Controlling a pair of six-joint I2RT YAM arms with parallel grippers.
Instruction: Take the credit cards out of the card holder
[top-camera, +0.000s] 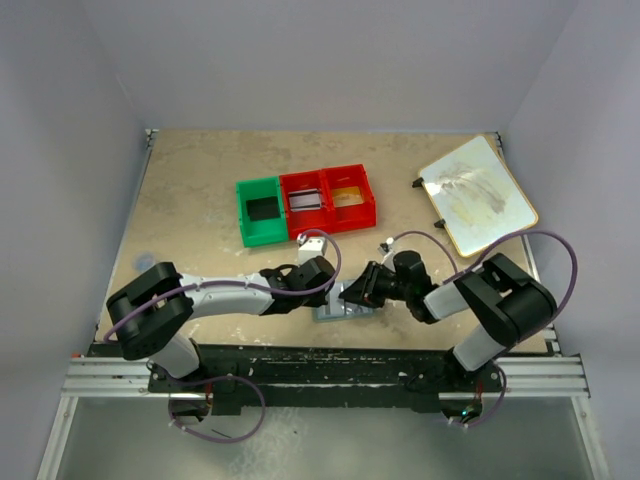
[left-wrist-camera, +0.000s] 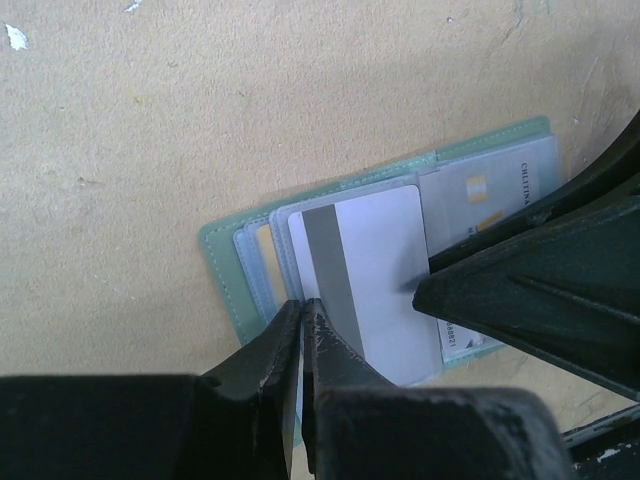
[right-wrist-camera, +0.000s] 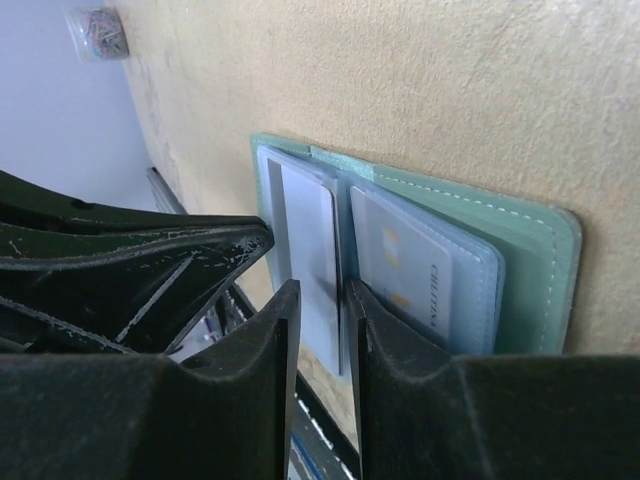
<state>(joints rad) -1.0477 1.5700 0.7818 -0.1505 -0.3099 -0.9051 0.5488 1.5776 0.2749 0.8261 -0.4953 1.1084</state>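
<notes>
The card holder (left-wrist-camera: 218, 275) lay open and flat on the rough, sand-coloured table (left-wrist-camera: 150, 150), near its front edge and between the 2 grippers. It had a soft grey-green outside with pale stitching along the border, and clear, slightly shiny pockets inside. A striped card (left-wrist-camera: 375, 270), thin and pale with 1 grey band along its length, stuck partly out of the left pocket. The left gripper (left-wrist-camera: 302, 305) had its black fingers pressed together, it seemed on the lower corner of this card, though that corner was covered by the fingers themselves. A 2nd card (left-wrist-camera: 490, 190), pale with small gold marks and printed letters, sat in the right pocket, half covered by the right gripper (right-wrist-camera: 322, 288). Its scratched fingers stood close with only a narrow slit between them, over the middle fold; I could not tell if they pinched anything. The lower edge of the holder was partly hidden by the grippers in the left wrist view.
</notes>
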